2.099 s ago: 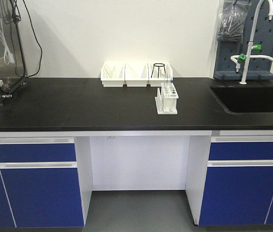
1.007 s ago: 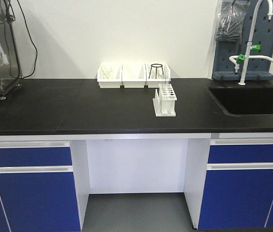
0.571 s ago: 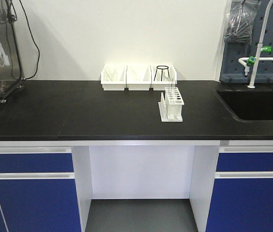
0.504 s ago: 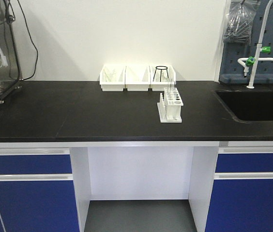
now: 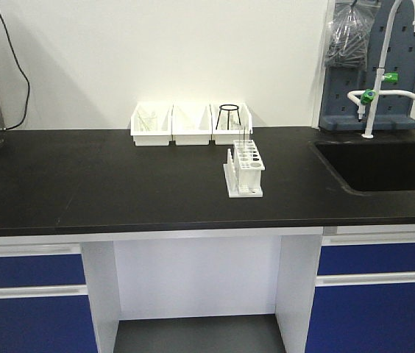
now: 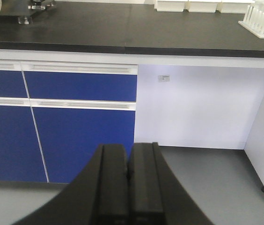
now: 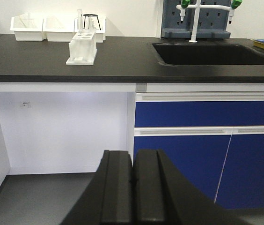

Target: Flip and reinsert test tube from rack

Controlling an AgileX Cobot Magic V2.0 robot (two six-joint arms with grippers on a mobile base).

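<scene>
The white rack (image 5: 244,170) stands on the black counter (image 5: 119,184), right of its middle, with pegs on its left side. A slim clear test tube (image 7: 80,19) stands upright in the rack (image 7: 81,47), its top poking above the plate. The rack (image 6: 263,21) also shows at the top right of the left wrist view. My left gripper (image 6: 128,149) is shut with nothing in it, low in front of the blue drawers. Shut and empty too, my right gripper (image 7: 133,153) is held level just above counter height, far from the rack.
Three white bins (image 5: 190,123) line the back wall, the right one holding a black ring stand (image 5: 229,114). A sink (image 5: 377,165) and white tap (image 5: 384,66) lie to the right. Blue cabinets (image 5: 23,294) flank a knee recess (image 5: 193,279).
In the front view the whole scene has slid left; the apparatus at the left edge has nearly left the frame. The rack keeps its place on the counter.
</scene>
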